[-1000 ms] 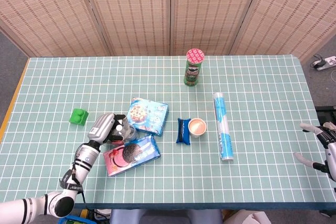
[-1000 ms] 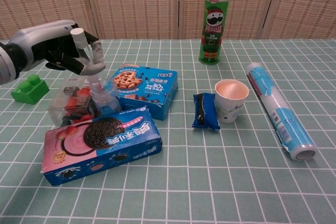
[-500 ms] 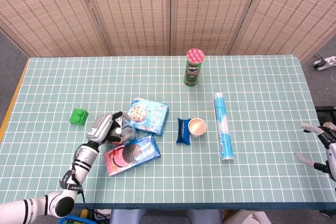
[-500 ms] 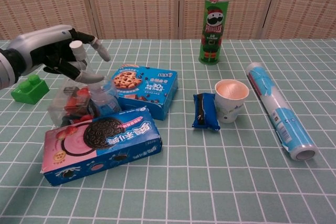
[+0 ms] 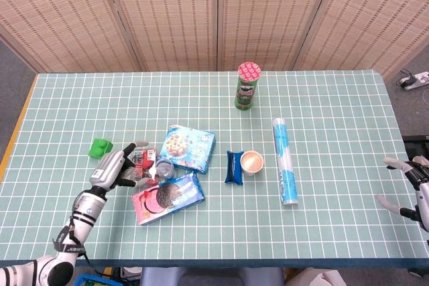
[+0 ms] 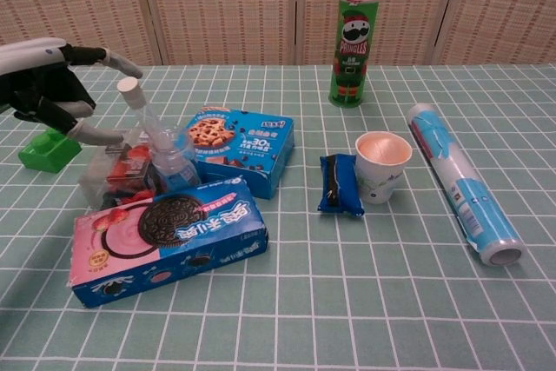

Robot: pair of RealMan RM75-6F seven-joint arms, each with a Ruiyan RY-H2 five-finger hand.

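My left hand (image 6: 52,93) hangs with fingers spread and nothing in it, just beside the bottle (image 6: 161,149) and on the side toward the green brick (image 6: 48,149). The bottle leans with its white cap toward that hand, resting among a clear packet (image 6: 117,175) of red sweets, between the blue biscuit box (image 6: 239,149) and the Oreo box (image 6: 169,236), which lies in front of it. To the right of the biscuit box come a dark snack pack (image 6: 340,185), a paper cup (image 6: 382,165) and a long tube (image 6: 460,184), with the Pringles can (image 6: 354,34) standing behind. My right hand (image 5: 410,182) hovers at the table (image 5: 335,232) edge, well apart from the bottle, fingers apart and holding nothing.
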